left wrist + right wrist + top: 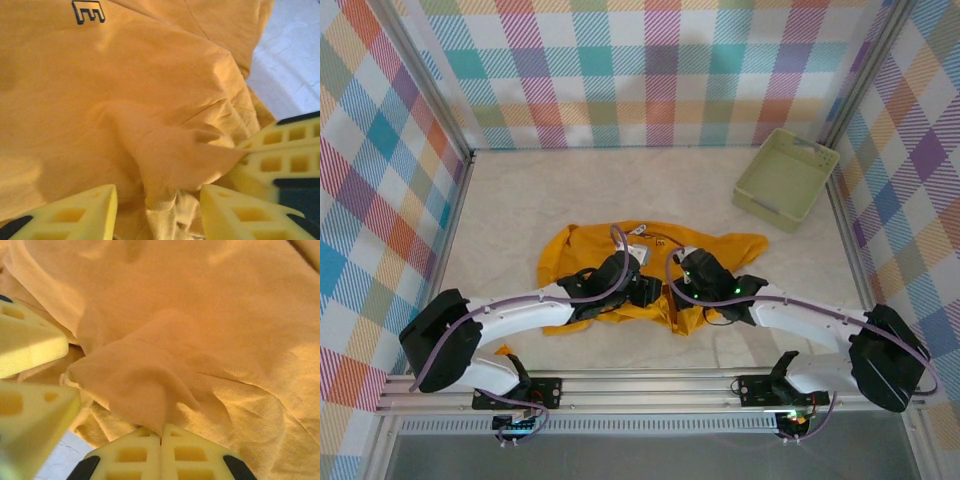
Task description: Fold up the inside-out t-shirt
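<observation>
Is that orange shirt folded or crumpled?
Crumpled: the t-shirt lies in a wrinkled, uneven heap, with no straight folded edges.

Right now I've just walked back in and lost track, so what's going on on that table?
Two robot arms are working on a mustard-orange t-shirt that lies crumpled in the middle of the table. The right gripper is shut on a pinched fold of the cloth. The left gripper sits right beside it, jaws open, with cloth bunched between them. No neat fold is made yet. A pale green basket stands apart at the far right.
</observation>
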`<state>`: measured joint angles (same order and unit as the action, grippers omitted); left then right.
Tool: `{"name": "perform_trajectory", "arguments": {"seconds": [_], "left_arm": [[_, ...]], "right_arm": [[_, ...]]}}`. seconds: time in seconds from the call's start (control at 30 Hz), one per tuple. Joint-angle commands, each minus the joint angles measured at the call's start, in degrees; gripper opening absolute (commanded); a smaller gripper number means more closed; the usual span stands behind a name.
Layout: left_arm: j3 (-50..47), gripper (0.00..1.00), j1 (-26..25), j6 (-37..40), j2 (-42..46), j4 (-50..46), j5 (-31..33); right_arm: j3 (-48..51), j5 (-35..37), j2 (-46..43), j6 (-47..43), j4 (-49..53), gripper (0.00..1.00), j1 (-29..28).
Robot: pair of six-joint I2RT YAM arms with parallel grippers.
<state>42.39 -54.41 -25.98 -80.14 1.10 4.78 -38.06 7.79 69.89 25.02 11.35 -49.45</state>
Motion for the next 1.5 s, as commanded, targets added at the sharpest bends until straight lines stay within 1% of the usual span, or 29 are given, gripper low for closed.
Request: {"name": "perform_trajectory", "arguments": {"seconds": [0.0,0.07,0.1,0.23,0.3,0.4,0.47,0.57,0.63,0.7,0.73,0.9,1.0,1.07,1.13,1.2,1.3,1.4,1.47], "left_arm": [[-1.14,0.58,-2.82,1.57,1.98,-2.95,5.78],[-1.75,0.69,-3.08,0.88,2.18,-2.66,6.90],[-1.64,0.72,-3.09,0.66,2.02,-2.80,7.84],[0.23,0.75,-3.07,-0.10,1.00,-4.09,13.27],[1.23,0.76,-2.94,0.54,0.00,-3.19,13.81],[4.03,0.64,-2.72,1.99,-2.96,-2.98,12.12],[5.45,0.52,-2.72,2.61,-4.64,-2.76,10.11],[4.96,0.30,-2.56,2.99,-4.99,-0.63,6.14],[3.51,0.19,-2.20,3.27,-4.46,0.93,3.20],[1.96,0.10,-1.73,3.52,-3.89,2.27,0.70],[1.00,0.07,-1.46,3.73,-3.47,3.19,-0.63],[-2.89,0.02,-0.24,4.85,-1.09,6.25,-5.95],[-4.07,0.02,0.44,4.77,-0.26,7.48,-7.43],[-4.64,0.01,1.16,4.19,0.20,8.18,-7.94],[-5.26,0.00,2.44,3.22,0.40,9.00,-8.67],[-5.90,0.00,3.67,2.26,0.55,9.95,-8.97],[-5.92,0.00,5.12,1.40,-0.07,9.89,-8.74],[-6.00,0.00,5.80,0.81,-0.53,10.40,-8.82],[-5.92,0.00,6.06,0.72,-0.51,10.59,-8.95]], "right_arm": [[-3.32,-4.20,-3.15,0.87,0.51,0.00,0.32],[-4.33,-6.12,-4.11,0.70,1.04,0.00,0.32],[-4.74,-7.09,-4.46,0.61,1.25,0.00,0.30],[-5.61,-8.55,-4.94,-0.14,2.52,0.00,0.27],[-5.65,-8.36,-4.94,-0.48,2.86,0.00,0.26],[-5.60,-8.41,-4.48,-0.67,2.87,0.00,0.29],[-5.54,-7.79,-3.99,-0.83,2.94,0.00,0.29],[-6.17,-2.67,-3.31,-0.76,5.30,0.00,0.54],[-6.25,-0.91,-2.78,-0.85,6.40,0.00,2.18],[-5.77,-2.52,-2.36,-1.34,5.74,0.00,4.42],[-5.66,-3.03,-2.04,-1.76,5.09,0.00,5.28],[-6.76,-3.37,1.28,-4.24,2.90,0.03,7.68],[-7.81,-2.50,3.86,-5.51,1.53,0.07,8.14],[-8.60,-1.84,4.95,-6.00,2.19,0.14,8.18],[-8.77,-2.17,3.76,-5.95,3.30,0.23,8.16],[-8.13,-3.81,1.09,-5.69,4.25,0.28,8.04],[-7.29,-8.61,-3.83,-5.55,6.26,0.35,6.84],[-6.47,-13.52,-6.52,-4.25,6.80,0.36,3.46],[-5.25,-15.83,-6.96,-2.37,5.31,0.36,1.12]]}}
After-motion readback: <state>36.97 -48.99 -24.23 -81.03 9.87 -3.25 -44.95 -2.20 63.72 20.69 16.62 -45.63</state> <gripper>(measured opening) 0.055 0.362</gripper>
